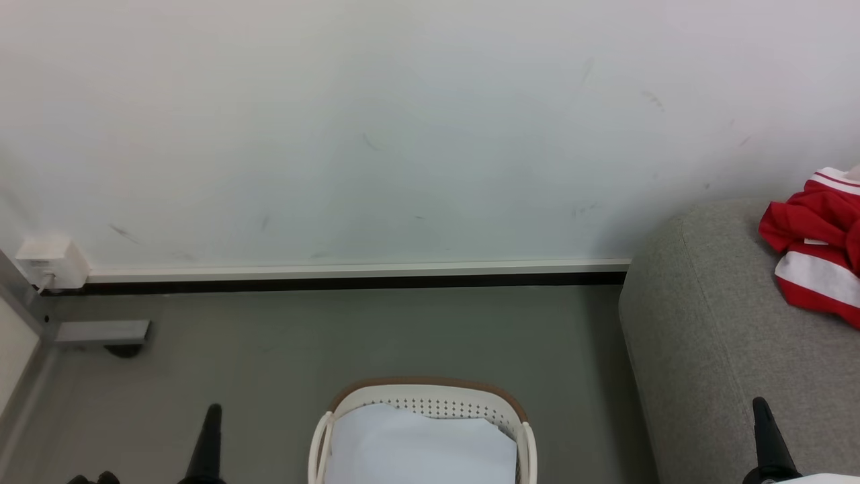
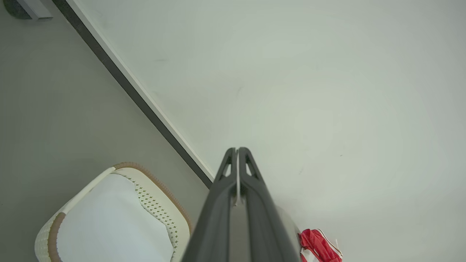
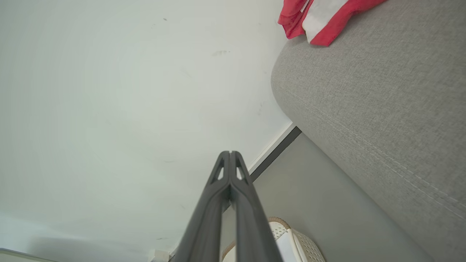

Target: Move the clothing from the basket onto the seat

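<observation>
The red clothing with broad white stripes lies crumpled on the light-grey seat at the right; it also shows as the clothing on the seat and as the clothing. The white basket with a brown rim stands on the floor at bottom centre, holding a plain white sheet. My left gripper is shut beside the basket's left, holding nothing. My right gripper is shut over the seat's front part, well short of the clothing.
A pale wall with a white and black skirting closes off the back. A white socket box and a grey metal foot sit at the far left. Grey floor lies between basket and wall.
</observation>
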